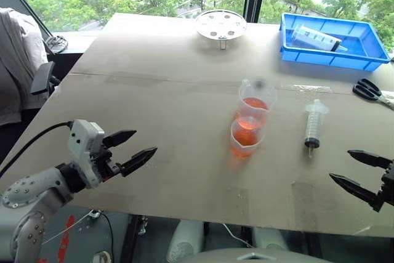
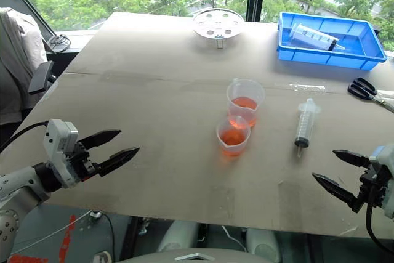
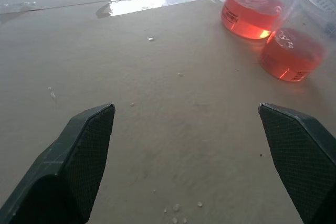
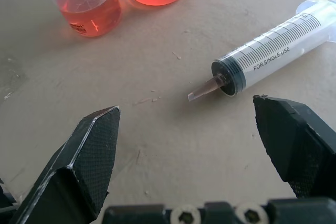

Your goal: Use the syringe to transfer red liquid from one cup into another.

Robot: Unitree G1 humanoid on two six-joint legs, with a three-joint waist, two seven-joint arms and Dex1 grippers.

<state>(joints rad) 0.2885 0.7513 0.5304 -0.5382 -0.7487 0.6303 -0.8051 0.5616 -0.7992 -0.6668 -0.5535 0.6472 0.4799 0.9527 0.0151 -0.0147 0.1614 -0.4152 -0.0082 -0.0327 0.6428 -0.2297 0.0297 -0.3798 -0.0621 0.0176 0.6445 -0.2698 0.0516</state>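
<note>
While both arms hover low over the near edge of the desk (image 1: 154, 78), nothing is held yet, and the layout reads like a start position: tools spread out within reach, arms parked wide so the middle stays open to view.

Farthest left, the left hand (image 1: 134, 149) hangs just above the desk with its two black fingers spread apart and empty, pointing inward toward the cups. It sits well apart from them, with a bare stretch of desk between.

At the centre stand two clear plastic cups touching each other, one behind the other. The rear cup (image 1: 255, 105) is taller, with a spout and red liquid (image 1: 254, 104) in its lower part; the front cup (image 1: 247, 137) is shorter and also holds some. Both already hold liquid, so I cannot tell from here which is meant as source. Keeping them side by side would make for a short carry between them.

Far back on the desk sits a round metal disc (image 1: 221, 24) with holes.

To the right of the cups, near them but not touching, lies the syringe (image 1: 314, 125), flat on the desk, nozzle toward the near edge and plunger end away. The right hand (image 1: 359, 172) hovers just nearer and slightly to the right of that nozzle, fingers wide apart and empty, clearly the closer hand for the pickup.

Beyond, a blue tray (image 1: 363, 60) holds a bulkier labelled syringe (image 1: 315, 38), and black scissors (image 1: 371, 91) lie at the right edge.
</note>
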